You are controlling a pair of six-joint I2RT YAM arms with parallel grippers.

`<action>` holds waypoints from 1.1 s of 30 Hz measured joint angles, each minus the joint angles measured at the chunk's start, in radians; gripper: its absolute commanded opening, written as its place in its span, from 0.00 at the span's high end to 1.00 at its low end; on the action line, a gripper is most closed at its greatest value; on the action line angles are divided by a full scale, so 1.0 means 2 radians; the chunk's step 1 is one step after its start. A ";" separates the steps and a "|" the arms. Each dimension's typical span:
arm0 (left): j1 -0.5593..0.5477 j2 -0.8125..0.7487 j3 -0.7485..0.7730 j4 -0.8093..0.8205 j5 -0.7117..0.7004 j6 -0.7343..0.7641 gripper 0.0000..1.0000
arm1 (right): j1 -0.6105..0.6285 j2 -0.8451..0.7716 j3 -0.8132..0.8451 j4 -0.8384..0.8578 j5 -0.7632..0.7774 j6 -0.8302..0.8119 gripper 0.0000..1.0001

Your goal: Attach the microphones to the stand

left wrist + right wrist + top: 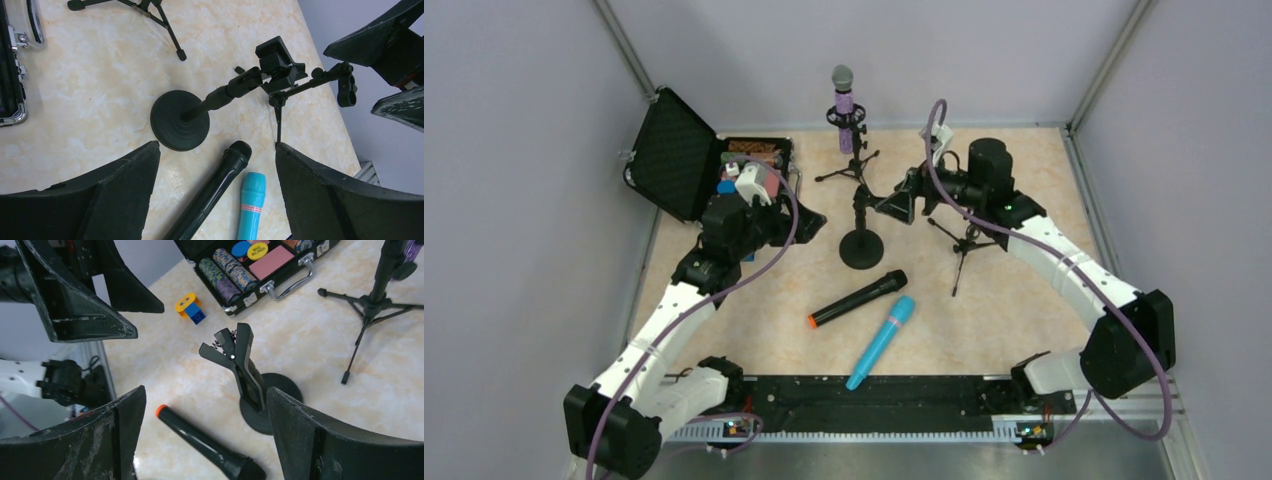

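Purple with a silver mesh head, one microphone point(845, 105) already sits upright in the rear tripod stand point(852, 165). The black microphone point(859, 298) with the orange end and the light blue microphone point(882, 340) lie side by side on the table point(1024, 180), near the arms' bases and just in front of the round-base stand point(861, 247). Both hands are empty. The left gripper point(217, 146) and the right gripper point(206, 390) have their jaws spread wide, one on each side of that stand's spring clip point(235, 355). The next step is probably the black microphone, which lies closest to the stand. It would go best with a grasp across the middle of the barrel, leaving the lower body free to enter the clip. The light base may tip or slide, so the other hand should steady the stem while the microphone is pressed in squarely. A second tripod stand point(965, 243) to the right holds nothing.
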 measured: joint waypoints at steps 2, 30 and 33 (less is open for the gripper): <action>0.000 0.000 0.000 0.000 0.000 -0.001 0.10 | -0.010 0.000 -0.002 0.014 -0.011 0.051 0.11; 0.000 -0.007 -0.011 0.004 0.004 -0.010 0.10 | -0.056 0.163 -0.054 0.224 -0.105 0.440 0.13; 0.000 -0.007 -0.012 0.004 0.003 -0.010 0.10 | -0.052 0.173 -0.054 0.251 -0.110 0.461 0.17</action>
